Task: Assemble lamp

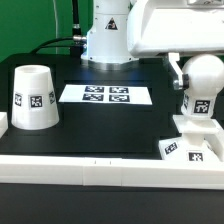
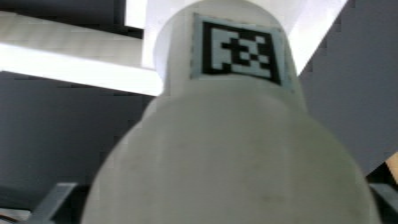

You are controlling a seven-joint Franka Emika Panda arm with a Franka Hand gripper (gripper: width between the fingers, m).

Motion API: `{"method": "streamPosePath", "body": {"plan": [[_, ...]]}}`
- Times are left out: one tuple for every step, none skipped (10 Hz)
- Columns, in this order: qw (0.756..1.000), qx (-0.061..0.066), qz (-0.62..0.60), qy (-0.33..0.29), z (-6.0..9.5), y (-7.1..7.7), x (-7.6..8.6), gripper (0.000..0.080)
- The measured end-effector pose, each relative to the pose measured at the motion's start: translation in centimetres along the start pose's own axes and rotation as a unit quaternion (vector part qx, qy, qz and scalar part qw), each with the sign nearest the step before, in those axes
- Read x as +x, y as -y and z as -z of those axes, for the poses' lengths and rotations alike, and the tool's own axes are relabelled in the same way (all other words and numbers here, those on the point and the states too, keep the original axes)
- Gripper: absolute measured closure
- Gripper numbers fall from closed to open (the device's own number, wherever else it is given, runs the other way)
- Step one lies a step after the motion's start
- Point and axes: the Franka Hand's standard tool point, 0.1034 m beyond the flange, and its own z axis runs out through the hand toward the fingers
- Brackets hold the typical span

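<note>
The white bulb [image 1: 203, 88] stands upright at the exterior view's right, its narrow tagged end down on the flat square base [image 1: 192, 146]. My gripper [image 1: 189, 72] comes down from the white arm above and is shut on the bulb's rounded head. In the wrist view the bulb [image 2: 222, 130] fills the frame and its tag faces the camera. My gripper [image 2: 217, 206] has its fingers [image 2: 54, 202] just showing at either side of the bulb. The tapered shade [image 1: 33, 97] stands mouth down at the exterior view's left, apart from the gripper.
The marker board [image 1: 105, 95] lies flat on the black table between the shade and the base. The robot's white body [image 1: 105, 35] stands behind it. A white raised rim [image 1: 90, 168] runs along the table's near edge.
</note>
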Motion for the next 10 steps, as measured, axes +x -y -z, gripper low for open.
{"method": "streamPosePath", "body": {"plan": [[1.0, 0.0, 0.0, 0.0, 0.0, 0.0, 0.0, 0.0124], [1.0, 0.0, 0.0, 0.0, 0.0, 0.0, 0.0, 0.0124], [1.0, 0.0, 0.0, 0.0, 0.0, 0.0, 0.0, 0.0105], [1.0, 0.0, 0.001, 0.0, 0.0, 0.1, 0.0, 0.0101], [1.0, 0.002, 0.003, 0.0, 0.3, 0.4, 0.0, 0.0101], [1.0, 0.002, 0.003, 0.0, 0.7, 0.4, -0.1, 0.01], [1.0, 0.002, 0.004, -0.002, 1.3, 0.5, 0.1, 0.01], [1.0, 0.001, 0.004, -0.005, 1.9, 0.4, 0.3, 0.01], [1.0, 0.001, 0.004, -0.005, 2.4, 0.3, 0.6, 0.01], [1.0, 0.001, 0.004, -0.004, 2.3, 0.3, 0.5, 0.01]]}}
